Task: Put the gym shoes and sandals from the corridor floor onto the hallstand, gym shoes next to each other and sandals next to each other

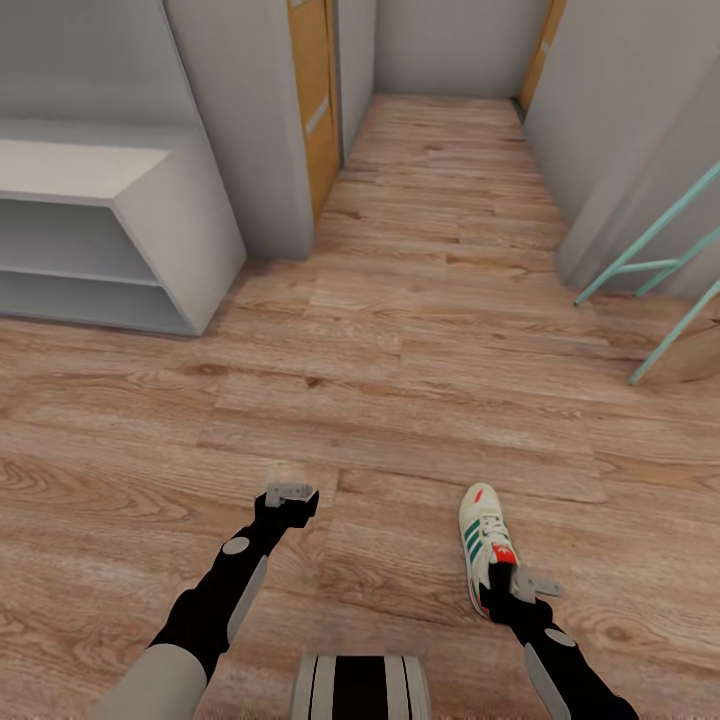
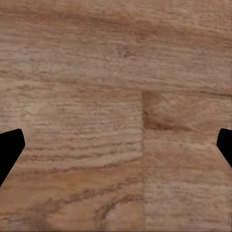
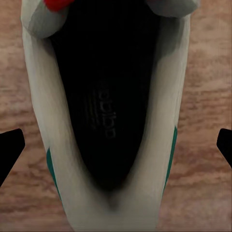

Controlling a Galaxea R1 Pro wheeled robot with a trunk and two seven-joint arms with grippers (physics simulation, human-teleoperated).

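One cream-white gym shoe (image 1: 484,545) with green stripes and a red tongue tab lies on the wood-plank corridor floor (image 1: 420,380), toe pointing away from me. My right gripper (image 1: 505,592) hangs open over its heel. In the right wrist view the shoe's dark opening (image 3: 104,116) sits between the two wide-apart black fingertips (image 3: 9,150). My left gripper (image 1: 290,494) is open above bare planks (image 2: 116,96), holding nothing. The second gym shoe and both sandals are out of view.
A pale grey-white unit with two low open shelves (image 1: 150,230) stands at the far left against the wall. Mint-green rails (image 1: 650,265) lean at the right wall. The corridor runs ahead between grey walls and an orange door (image 1: 312,100).
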